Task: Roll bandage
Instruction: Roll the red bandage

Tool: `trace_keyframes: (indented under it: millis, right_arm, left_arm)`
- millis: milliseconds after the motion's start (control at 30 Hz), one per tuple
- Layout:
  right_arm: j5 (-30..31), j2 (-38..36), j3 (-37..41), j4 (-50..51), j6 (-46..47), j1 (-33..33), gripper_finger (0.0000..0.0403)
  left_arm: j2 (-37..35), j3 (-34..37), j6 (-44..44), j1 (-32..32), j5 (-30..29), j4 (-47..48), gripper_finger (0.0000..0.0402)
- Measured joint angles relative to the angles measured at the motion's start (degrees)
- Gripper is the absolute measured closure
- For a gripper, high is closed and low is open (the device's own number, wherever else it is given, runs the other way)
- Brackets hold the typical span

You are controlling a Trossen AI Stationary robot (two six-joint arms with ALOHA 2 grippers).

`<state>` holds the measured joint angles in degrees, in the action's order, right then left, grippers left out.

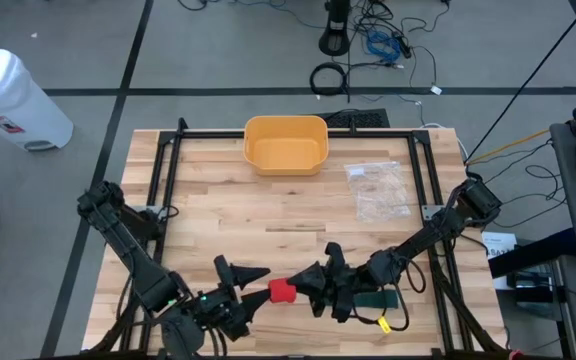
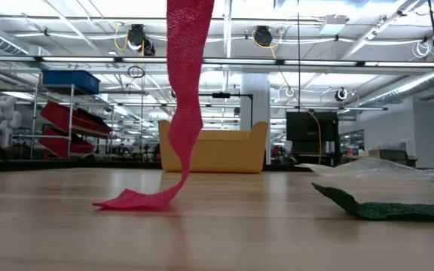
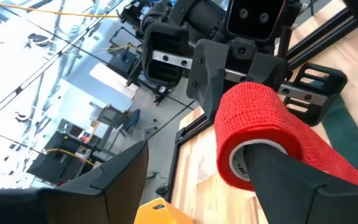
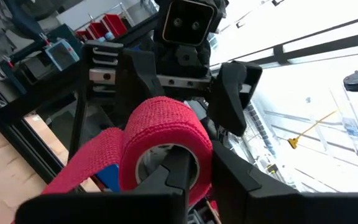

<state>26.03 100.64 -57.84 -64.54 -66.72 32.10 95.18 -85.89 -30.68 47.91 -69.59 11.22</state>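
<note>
A red bandage roll (image 1: 282, 290) is held above the table's near edge between my two grippers. Its loose strip (image 2: 183, 90) hangs down, and the strip's end (image 2: 134, 199) lies on the table. My left gripper (image 1: 253, 283) is open, with one finger in the roll's core. My right gripper (image 1: 308, 288) comes from the opposite side and is shut on the roll (image 4: 166, 140). A dark green bandage (image 1: 378, 298) lies flat on the table under the right arm. My left gripper has one finger (image 3: 284, 171) pushed into the roll's hollow core (image 3: 247, 155), level, from the table's left; the other finger (image 3: 104, 180) stands well apart, touching nothing. The roll is clear of the table. My right gripper has one finger (image 4: 174, 169) inside the core and the other (image 4: 238, 180) outside, with the roll's wall (image 4: 199, 155) between them. It comes level from the table's right. The strip (image 4: 82, 165) hangs slack below the roll.
A yellow bin (image 1: 285, 143) stands at the table's far edge, and a clear plastic bag (image 1: 378, 190) lies at the right. A black frame (image 1: 168, 170) runs along the table's sides. The middle of the table shows bare wood.
</note>
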Motion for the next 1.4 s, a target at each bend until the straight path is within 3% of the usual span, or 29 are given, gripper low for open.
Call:
trace_keyframes:
  millis: [100,433,800,1133,1400]
  right_arm:
    - [1.8,0.0,0.0,-0.1,-0.9,0.0,0.0362]
    - [10.1,-0.7,0.0,0.5,-7.4,1.0,0.0362]
    - [15.2,-4.5,0.0,3.4,-9.9,2.4,0.0362]
    - [21.8,-8.9,0.0,7.0,-12.6,5.3,0.0362]
    - [26.7,-12.6,0.0,10.5,-11.9,7.8,0.0362]
  left_arm:
    - [0.0,0.0,1.6,1.0,-0.3,-0.4,0.0132]
    - [0.6,0.0,20.2,4.8,-0.1,5.9,0.0132]
    - [8.2,0.0,30.1,5.7,-0.1,7.4,0.0132]
    - [14.7,0.0,31.2,3.6,-3.4,7.5,0.0132]
    - [18.4,0.0,12.6,1.6,-8.1,12.5,0.0132]
